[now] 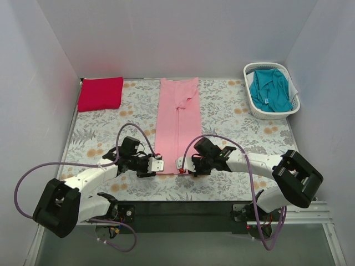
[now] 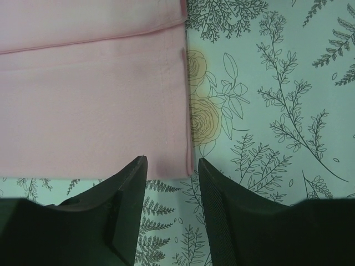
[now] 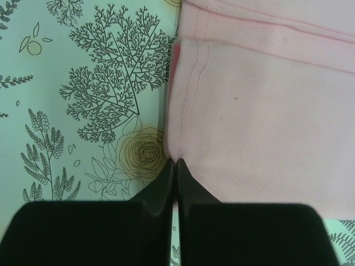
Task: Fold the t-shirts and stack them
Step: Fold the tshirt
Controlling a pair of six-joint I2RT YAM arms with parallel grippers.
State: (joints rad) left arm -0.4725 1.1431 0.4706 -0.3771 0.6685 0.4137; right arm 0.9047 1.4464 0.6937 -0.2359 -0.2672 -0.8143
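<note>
Folding's a third done: red shirt (image 1: 100,93) finished at ten o'clock, teal shirt (image 1: 270,91) waiting at two, left claw (image 2: 172,164) open, right claw (image 3: 176,164) pinching pink shirt (image 1: 177,119).

Plain white walls (image 1: 166,33) enclose a table (image 1: 183,209) covered by a grey-and-orange floral cloth (image 1: 233,116), evenly lit.

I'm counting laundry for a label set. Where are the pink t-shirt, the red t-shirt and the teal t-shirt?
pink t-shirt (image 1: 177,119): top external view, middle of its long body.
red t-shirt (image 1: 101,93): top external view, centre of the folded shirt.
teal t-shirt (image 1: 270,91): top external view, middle of the crumpled fabric.
</note>
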